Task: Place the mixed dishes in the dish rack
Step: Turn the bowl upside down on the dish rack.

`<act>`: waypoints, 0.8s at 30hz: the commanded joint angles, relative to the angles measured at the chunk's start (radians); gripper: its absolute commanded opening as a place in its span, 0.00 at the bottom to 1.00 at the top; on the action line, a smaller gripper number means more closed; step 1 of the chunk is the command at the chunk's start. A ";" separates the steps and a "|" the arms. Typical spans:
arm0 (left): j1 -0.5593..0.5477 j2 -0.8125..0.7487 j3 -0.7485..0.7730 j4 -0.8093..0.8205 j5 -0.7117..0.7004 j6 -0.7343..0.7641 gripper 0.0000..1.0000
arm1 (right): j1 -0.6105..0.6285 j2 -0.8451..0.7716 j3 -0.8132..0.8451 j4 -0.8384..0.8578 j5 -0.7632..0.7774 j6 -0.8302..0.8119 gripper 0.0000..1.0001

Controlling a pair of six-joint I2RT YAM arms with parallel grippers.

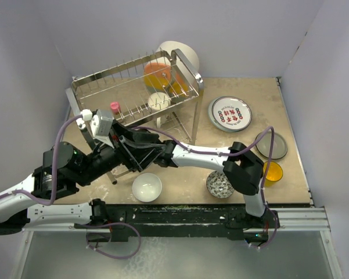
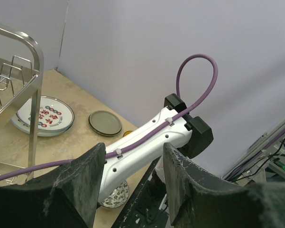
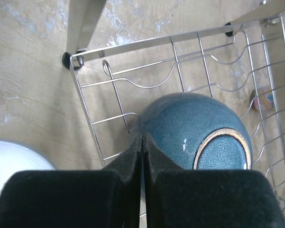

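Plain pale lavender walls (image 1: 162,29) closed the table (image 1: 186,183) in at the back, left and right, meeting in straight corners. The table was beige, mottled and streaked with whitish scuffs; along its near edge ran a black rail (image 1: 180,215) and an aluminium rail (image 1: 302,218), with a dull grey surface (image 1: 220,261) below them. The light was soft and even, casting only faint shadows, and cables (image 2: 275,152) tangled past the right wall's near end.

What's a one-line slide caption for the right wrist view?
Right gripper, fingers shut, beside the dark blue bowl lying base-up on the dish rack wires; white bowl at left.
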 commanded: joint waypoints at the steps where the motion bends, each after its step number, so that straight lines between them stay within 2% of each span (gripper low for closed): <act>1: -0.002 -0.009 0.003 0.002 0.006 -0.001 0.55 | -0.067 0.016 0.072 -0.029 -0.067 0.057 0.00; 6: -0.002 -0.012 0.006 -0.002 0.004 0.010 0.55 | -0.104 0.042 0.085 -0.035 -0.054 0.068 0.00; 16: -0.003 0.004 0.010 0.005 -0.003 0.046 0.57 | -0.158 0.107 0.127 0.070 0.237 0.172 0.00; 18: -0.003 0.009 0.010 0.008 -0.009 0.055 0.58 | -0.162 0.118 0.126 0.107 0.312 0.181 0.04; 20: -0.002 0.013 0.012 0.012 -0.012 0.062 0.58 | -0.163 0.131 0.134 0.122 0.349 0.182 0.12; 24: -0.002 0.017 0.010 0.015 -0.017 0.069 0.59 | -0.164 0.120 0.141 0.069 0.254 0.181 0.33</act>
